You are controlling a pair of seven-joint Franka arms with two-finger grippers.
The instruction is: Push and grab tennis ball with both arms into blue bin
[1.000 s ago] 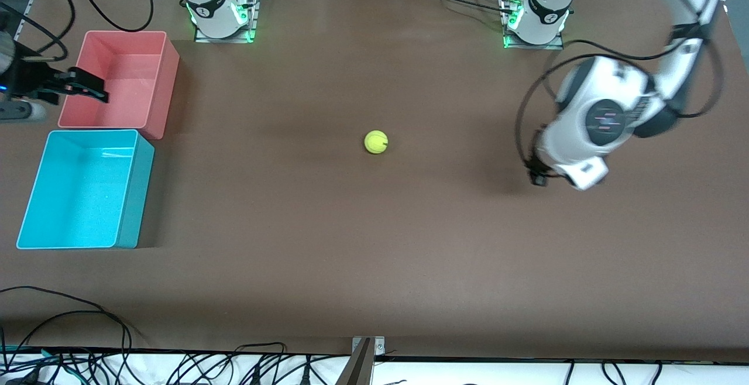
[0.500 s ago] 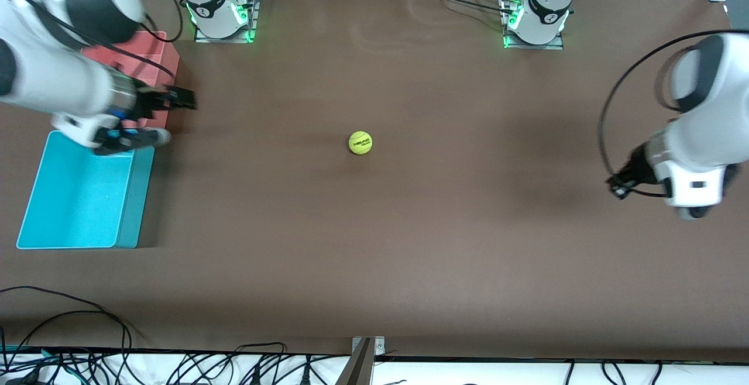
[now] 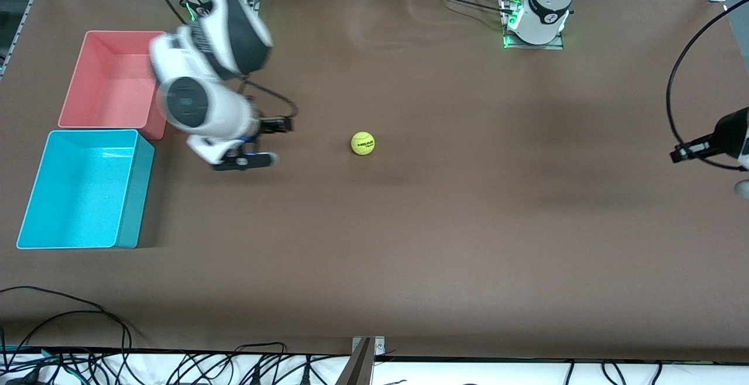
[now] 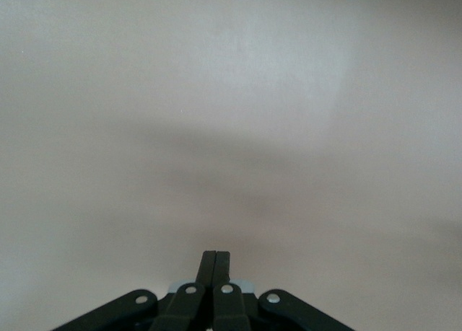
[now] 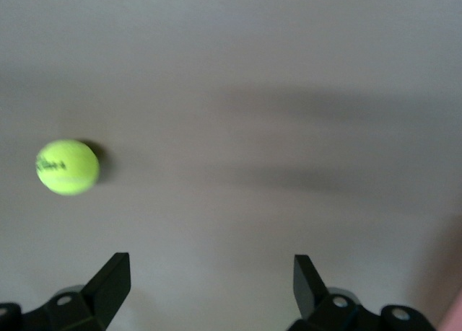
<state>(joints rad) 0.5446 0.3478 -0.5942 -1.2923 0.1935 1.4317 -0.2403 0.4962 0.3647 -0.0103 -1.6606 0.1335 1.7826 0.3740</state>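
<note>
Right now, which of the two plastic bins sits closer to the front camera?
The blue bin. It lies lower in the front view than the pink bin, which sits just beside it, closer to the robots' bases. Both stand at the right arm's end of the table.

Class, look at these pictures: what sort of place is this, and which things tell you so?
Probably a robotics lab. Two arm bases bolted to a brown table, loose cables along its edge, and practice props: a tennis ball, a blue bin and a pink bin.
</note>
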